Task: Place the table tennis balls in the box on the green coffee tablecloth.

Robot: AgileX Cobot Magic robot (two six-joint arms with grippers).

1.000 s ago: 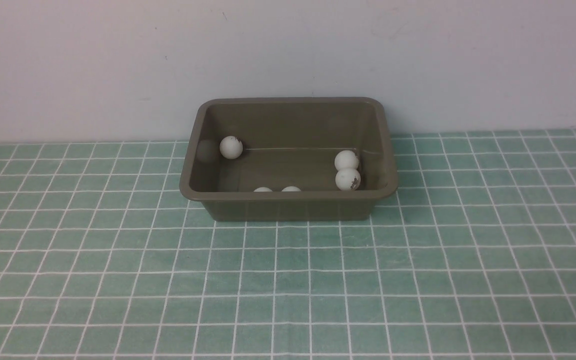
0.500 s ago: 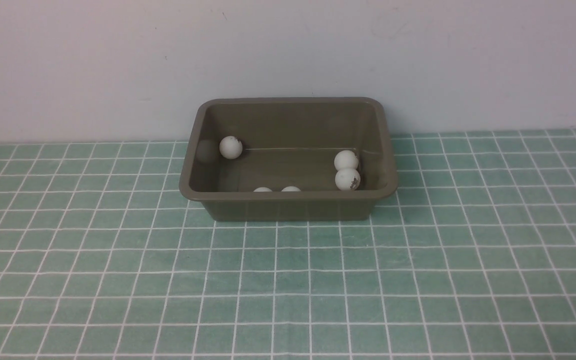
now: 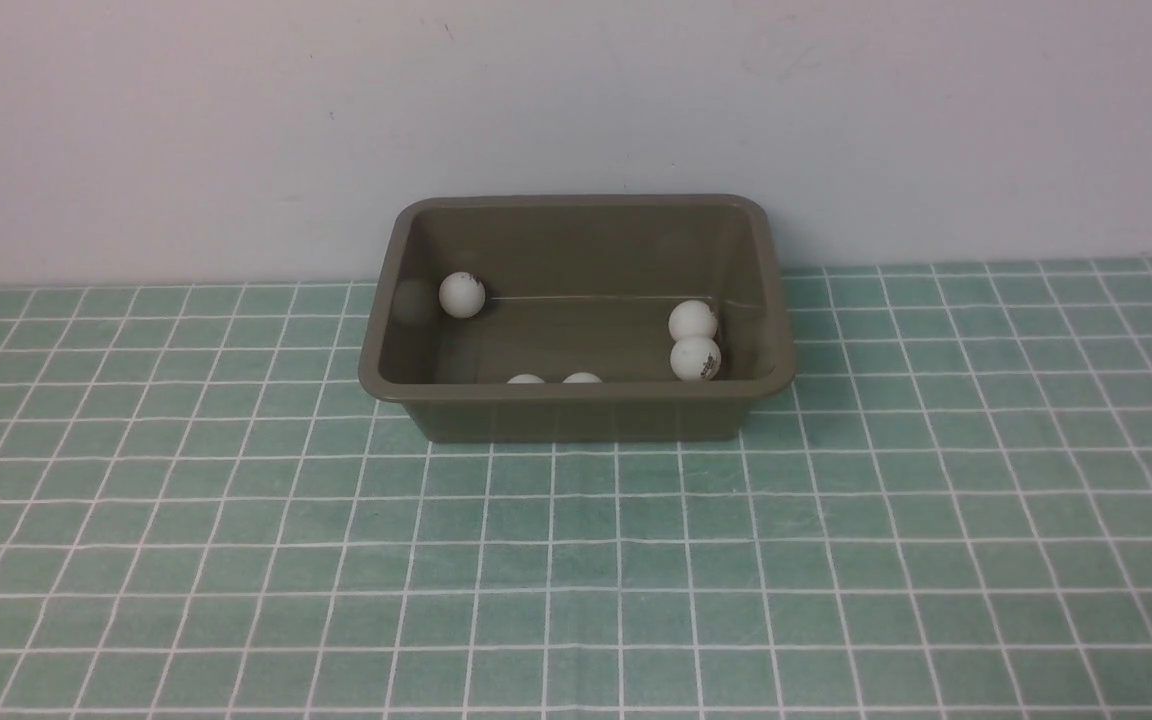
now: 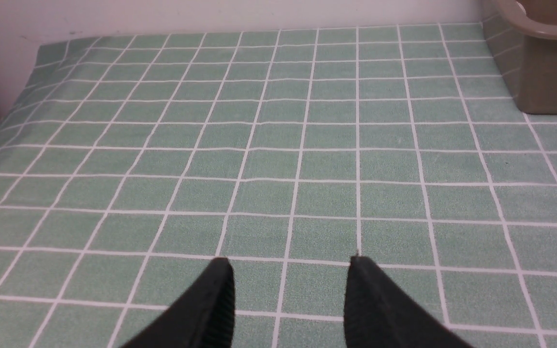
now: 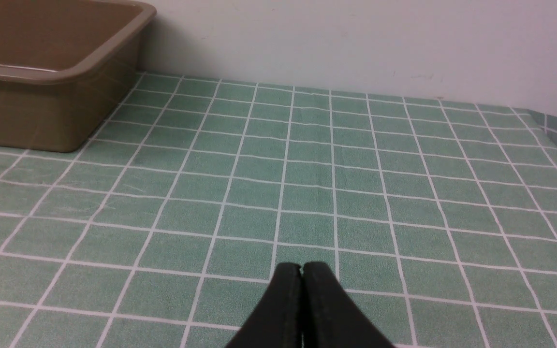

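box [image 3: 576,412]: olive-brown all over, plain, no pattern you'd notice
table tennis balls [image 3: 462,294]: matte white; you can spot small dark printed marks on a couple of them
tablecloth [image 3: 576,560]: teal-green with thin white lines gridding it into small squares
left fingers [image 4: 213,304]: black
right fingers [image 5: 285,309]: black too
wall [image 3: 236,120]: you've got plain off-white, faint scuffs

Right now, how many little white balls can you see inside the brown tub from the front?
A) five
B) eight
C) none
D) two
A: the front view shows five balls in the box: one at the back left, two touching on the right, and two peeking over the near rim; a sixth could be hidden behind that rim.
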